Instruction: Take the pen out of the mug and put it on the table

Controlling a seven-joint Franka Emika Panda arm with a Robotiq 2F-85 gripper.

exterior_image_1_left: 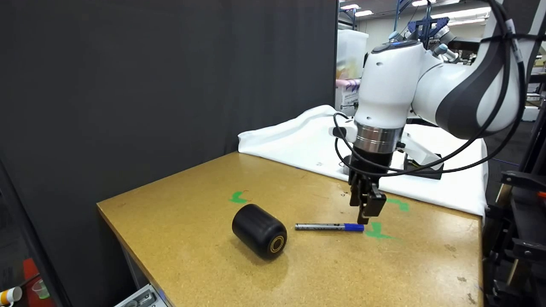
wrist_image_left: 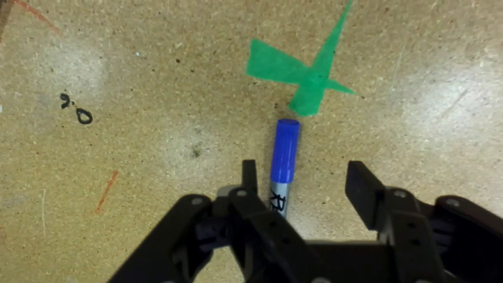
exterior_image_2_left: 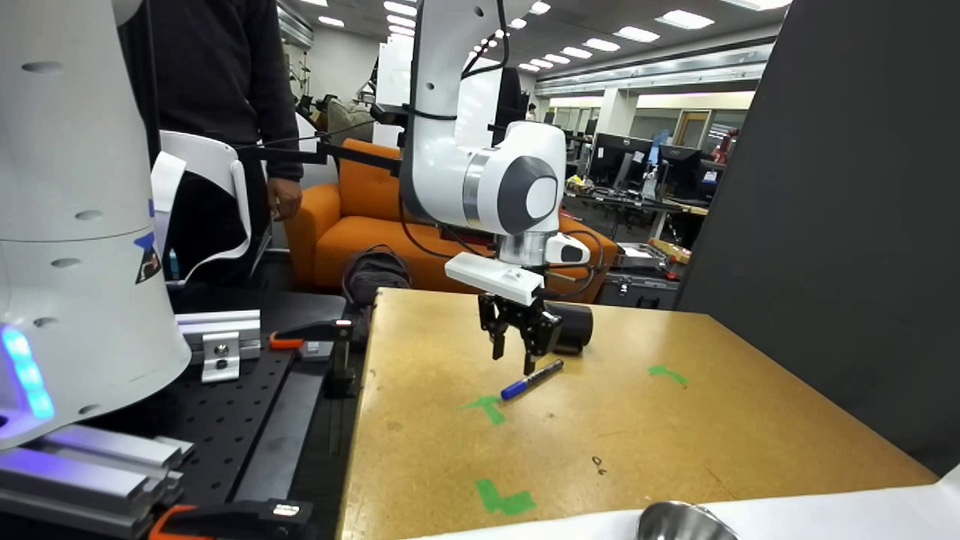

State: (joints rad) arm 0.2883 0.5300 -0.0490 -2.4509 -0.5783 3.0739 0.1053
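Fingers [wrist_image_left: 363, 194] stand wide apart, and through the wrist view I see the pen [wrist_image_left: 283, 167] between them. It lies flat on the bench [exterior_image_1_left: 183, 247] near the mug [exterior_image_1_left: 258, 230], its long axis aimed roughly at that mug, blue end pointing away from it. The mug lies on its side, gold-ringed base showing.

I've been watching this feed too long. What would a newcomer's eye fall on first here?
Probably the black mug lying on its side on the tan table, with the pen loose beside it, close to a green tape mark. Next, the gripper, open and low over the pen. In an exterior view, the bright orange sofa beyond the table also stands out.
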